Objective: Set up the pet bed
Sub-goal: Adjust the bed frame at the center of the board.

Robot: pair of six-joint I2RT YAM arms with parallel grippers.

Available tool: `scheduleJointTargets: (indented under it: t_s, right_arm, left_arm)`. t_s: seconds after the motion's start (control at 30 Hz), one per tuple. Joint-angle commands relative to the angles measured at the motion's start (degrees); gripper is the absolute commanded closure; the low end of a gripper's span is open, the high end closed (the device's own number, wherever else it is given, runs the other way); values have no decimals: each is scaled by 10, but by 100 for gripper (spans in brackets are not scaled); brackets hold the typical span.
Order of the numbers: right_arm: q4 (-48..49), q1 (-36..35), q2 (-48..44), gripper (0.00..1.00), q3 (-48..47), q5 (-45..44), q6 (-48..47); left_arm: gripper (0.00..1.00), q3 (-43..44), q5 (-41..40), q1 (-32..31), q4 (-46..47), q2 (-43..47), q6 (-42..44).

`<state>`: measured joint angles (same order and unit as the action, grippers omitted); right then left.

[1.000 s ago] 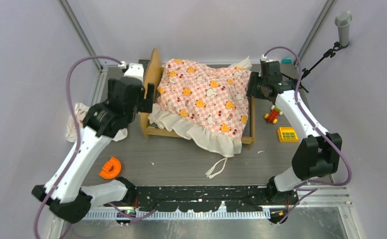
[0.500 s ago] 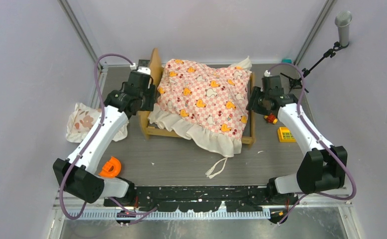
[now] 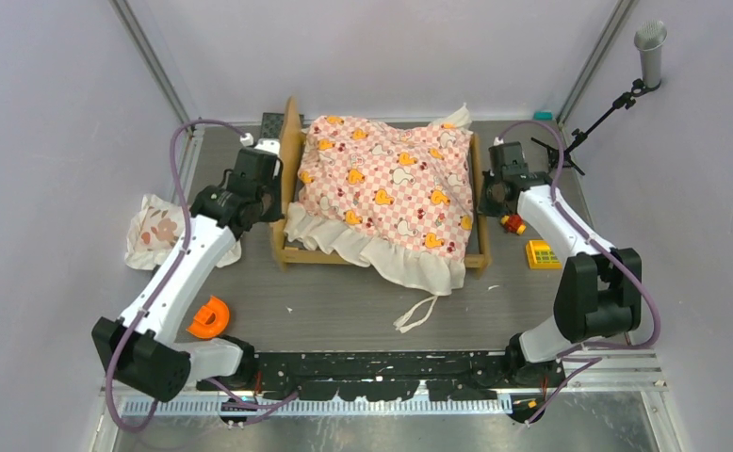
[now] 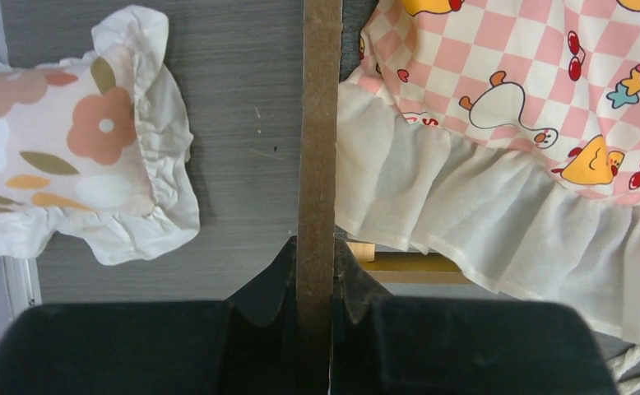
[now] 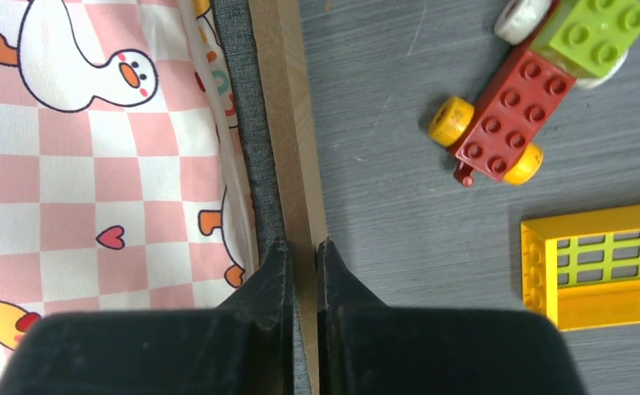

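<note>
Grey wood-grain table [image 3: 344, 301] | pet bed [image 3: 293, 137] on it | lilac walls [image 3: 391, 47]

The pet bed [image 3: 292, 132] is a small tan wooden frame with a wavy headboard. It stands flat just right of the flowery pillow [image 3: 160, 229], headboard nearest it. A pink checked sheet [image 3: 391, 188] covers its top. Its dark grey mattress [image 5: 255, 148] peeks out at the foot end.
</note>
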<state>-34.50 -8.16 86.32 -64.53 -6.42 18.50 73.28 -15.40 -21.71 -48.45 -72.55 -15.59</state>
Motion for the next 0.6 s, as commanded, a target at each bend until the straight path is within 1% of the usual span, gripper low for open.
scheduleJointTargets:
  t_s: [0.0, 0.07, 0.17, 0.2, 0.27, 0.3, 0.33, 0.4, 0.5, 0.57]
  right_arm:
    - [6, -3, 46, 97, -50, -4, 12]
    - [0, -4, 53, 94, -59, -4, 7]
    - [3, -4, 42, 79, -53, -19, 3]
    - [4, -3, 34, 74, -50, -23, 0]
    - [4, -4, 15, 60, -48, -29, -8]
    - [5, -4, -3, 53, -46, -33, -11]
    - [6, -3, -18, 49, -45, -37, -16]
    - [3, -3, -50, 44, -48, -45, -22]
    - [1, -7, -100, 38, -57, -29, -29]
    - [0, -26, -120, 35, -73, -5, -33]
  left_arm:
    - [100, -46, -6, -2, -1, 76, -68]
    - [100, -53, -8, -2, -6, 88, -76]
    - [100, -61, 2, -2, -14, 100, -85]
    - [97, -65, 7, -2, -11, 104, -86]
    - [82, -65, 13, -2, -10, 109, -84]
    - [77, -63, 14, -2, -10, 111, -83]
    - [72, -59, 14, -2, -11, 112, -81]
    - [59, -48, 13, -2, -13, 116, -78]
    - [45, -24, 13, -2, -16, 126, -75]
    - [37, -2, 13, -2, -17, 137, -74]
